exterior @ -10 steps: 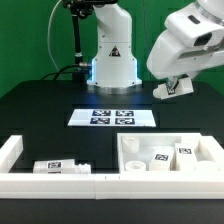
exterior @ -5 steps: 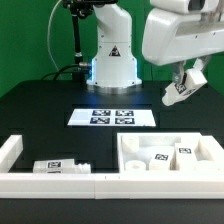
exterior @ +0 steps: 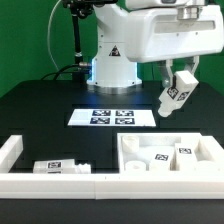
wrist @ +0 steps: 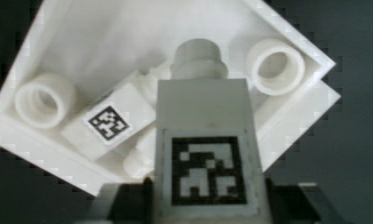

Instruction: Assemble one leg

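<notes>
My gripper [exterior: 180,78] is shut on a leg [exterior: 172,96], a small white oblong peg with a black-and-white tag. It holds the leg tilted in the air, above the table, over the white tray-shaped part [exterior: 128,160]. In the wrist view the leg [wrist: 204,130] sits between my gripper's [wrist: 204,206] jaws, its round tip pointing at the tray-shaped part [wrist: 94,50]. That part shows two round sockets and a tag below the leg. A second leg [exterior: 60,167] lies on the table at the exterior view's front left.
The marker board [exterior: 113,117] lies flat in the middle of the black table. A white L-shaped rail [exterior: 12,152] runs along the front and the exterior view's left. The robot base [exterior: 110,60] stands at the back.
The arm has swung a little higher with the leg in its grip. The leg now hangs tilted near the marker board's right end.
</notes>
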Available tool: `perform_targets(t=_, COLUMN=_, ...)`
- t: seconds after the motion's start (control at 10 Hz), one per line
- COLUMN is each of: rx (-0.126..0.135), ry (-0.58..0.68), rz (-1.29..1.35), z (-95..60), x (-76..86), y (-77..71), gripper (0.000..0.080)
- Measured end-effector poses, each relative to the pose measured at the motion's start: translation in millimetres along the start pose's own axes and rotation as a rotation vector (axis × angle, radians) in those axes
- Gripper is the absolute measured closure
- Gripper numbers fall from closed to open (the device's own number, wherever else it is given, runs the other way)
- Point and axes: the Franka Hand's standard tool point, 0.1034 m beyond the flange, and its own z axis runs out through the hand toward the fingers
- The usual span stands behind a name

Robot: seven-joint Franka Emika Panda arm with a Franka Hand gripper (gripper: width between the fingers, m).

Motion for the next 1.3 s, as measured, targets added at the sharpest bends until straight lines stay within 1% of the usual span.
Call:
perform_targets(t=0.1, rx=0.010, ry=0.063, rz=0.011, z=-5.2, x=18.6, y=13.7, gripper=0.0512)
perform_targets(t=0.2, rx=-0.004, ry=0.143, rz=0.060, z=-4.1, x=23.7, y=17.4, gripper=0.0512)
perform_targets(t=0.3, rx=-0.020, ry=0.187, rz=0.091, z=-3.5, x=25.6, y=16.0, gripper=0.0512)
perform_targets(t=0.4, rx=-0.064, ry=0.245, rz=0.088, z=-4.0, x=35.1, y=14.6, gripper=0.0512)
perform_targets(t=0.5, rx=-0.125, ry=0.316, rz=0.086, z=-1.8, x=37.6, y=21.3, gripper=0.0512)
perform_targets(t=0.6, rx=-0.166, ry=0.340, rz=0.067, z=-1.1, x=30.9, y=31.8, gripper=0.0512)
perform_targets(t=0.7, rx=-0.220, ry=0.382, rz=0.060, z=-2.8, x=26.1, y=42.9, gripper=0.0512)
perform_targets(t=0.9, rx=-0.204, ry=0.380, rz=0.086, z=0.1, x=24.6, y=39.3, gripper=0.0512)
perform_targets(t=1.0, rx=-0.177, ry=0.370, rz=0.118, z=1.9, x=25.4, y=33.2, gripper=0.0512)
perform_targets(t=1.1, rx=-0.135, ry=0.350, rz=0.162, z=5.3, x=28.4, y=27.3, gripper=0.0512)
perform_targets(t=1.2, rx=-0.124, ry=0.353, rz=0.185, z=6.9, x=32.4, y=25.9, gripper=0.0512)
perform_targets(t=1.3, rx=-0.116, ry=0.364, rz=0.210, z=11.8, x=38.1, y=18.3, gripper=0.0512)
